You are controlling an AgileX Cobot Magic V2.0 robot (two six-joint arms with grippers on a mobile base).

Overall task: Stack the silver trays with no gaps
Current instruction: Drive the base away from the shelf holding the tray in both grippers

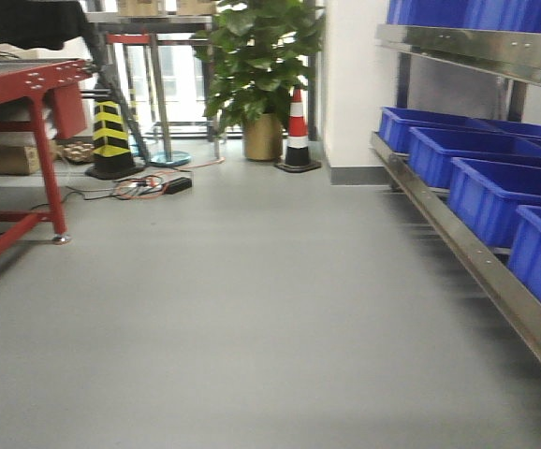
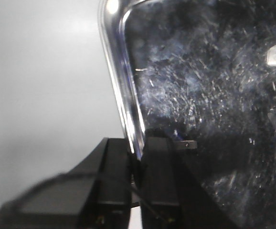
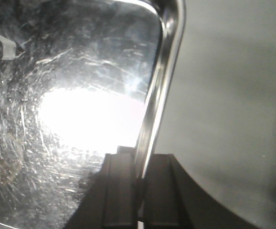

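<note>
Left gripper closed on silver tray rim, rim between its fingers; right gripper likewise (opposite rim).

The left gripper is at the left rim of the silver tray, with the rim between its two fingers. The right gripper is at the tray's right rim, the same way.

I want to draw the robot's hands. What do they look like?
The left gripper and right gripper are both matte black, each with two flat, blocky fingers side by side. A thin dark wire runs across the left fingers. No markings show.
</note>
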